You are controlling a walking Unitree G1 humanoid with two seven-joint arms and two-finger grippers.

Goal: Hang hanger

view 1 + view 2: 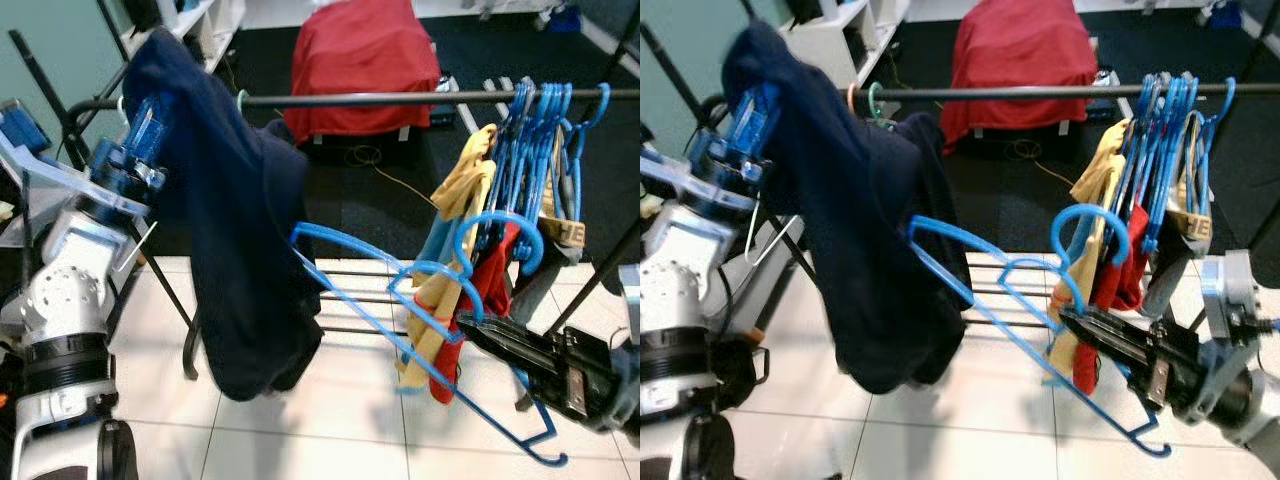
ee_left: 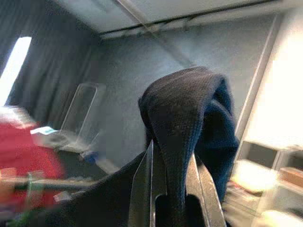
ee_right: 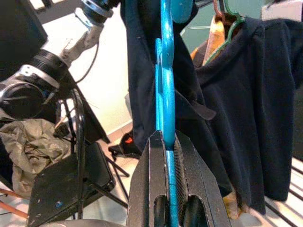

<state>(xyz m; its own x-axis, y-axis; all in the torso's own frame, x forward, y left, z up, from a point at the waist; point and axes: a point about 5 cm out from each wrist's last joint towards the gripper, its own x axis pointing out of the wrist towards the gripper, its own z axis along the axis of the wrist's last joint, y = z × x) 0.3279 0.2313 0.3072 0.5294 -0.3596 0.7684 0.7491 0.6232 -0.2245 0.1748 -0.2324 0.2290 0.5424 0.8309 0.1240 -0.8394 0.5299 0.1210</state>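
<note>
Right pincer [image 1: 1072, 322] clenched on blue hanger [image 1: 380, 290], left pincer [image 2: 171, 184] clenched on navy garment [image 1: 240, 250]; risk: hanger arm snags cloth, twisting free before reaching rail [image 1: 400, 97].

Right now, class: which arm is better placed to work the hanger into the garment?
Right. The right gripper is shut on the blue hanger, whose end already reaches the navy garment that the left gripper holds up.

from the head, looking forward and down at a black rail [image 1: 420, 97], both eyes sharing it. from the left wrist, looking up along two fingers [image 2: 142, 189] close against dark cloth [image 2: 182, 123]. from the right wrist, along closed fingers [image 3: 147, 189], very near a blue hanger [image 3: 165, 94].
</note>
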